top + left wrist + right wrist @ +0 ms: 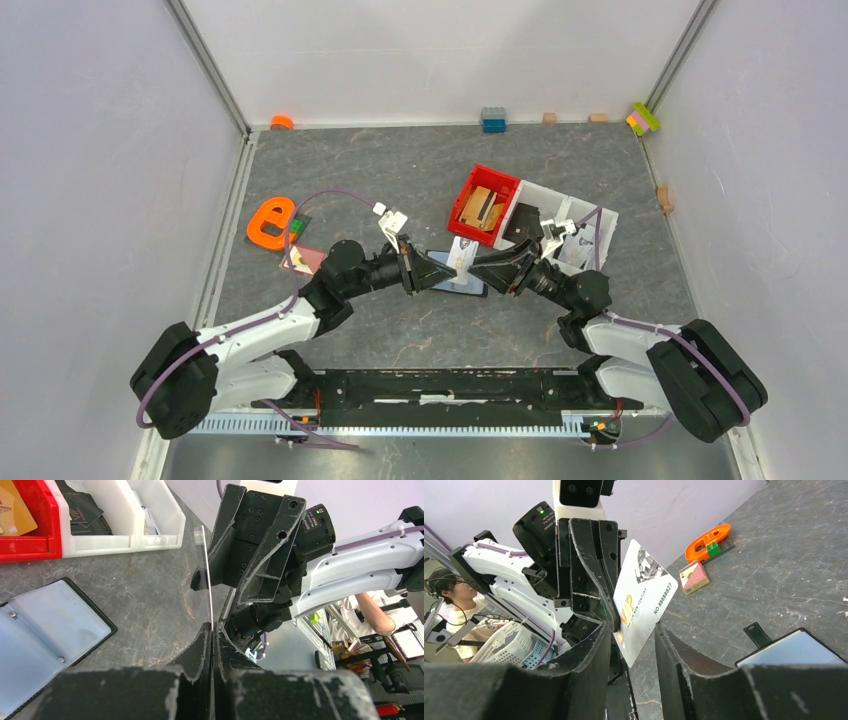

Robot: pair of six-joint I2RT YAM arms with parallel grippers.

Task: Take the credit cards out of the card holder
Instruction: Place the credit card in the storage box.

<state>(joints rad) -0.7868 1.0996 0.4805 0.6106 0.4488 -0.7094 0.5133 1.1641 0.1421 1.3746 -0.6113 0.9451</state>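
— So, what does the left gripper (212, 630) have?
— It is clamped on one white credit card (644, 597). Its own camera sees only the card's thin edge.
— And the right gripper (634, 630)?
— Its jaws are apart and straddle that card, with a gap showing on one side. The card's lower corner shows between the fingers.
— The card holder (50, 625)?
— It lies open on the counter (150, 590) below, cut off by the frame. Cards in the red bin (30, 547) and white bin (100, 544) are only partly visible.
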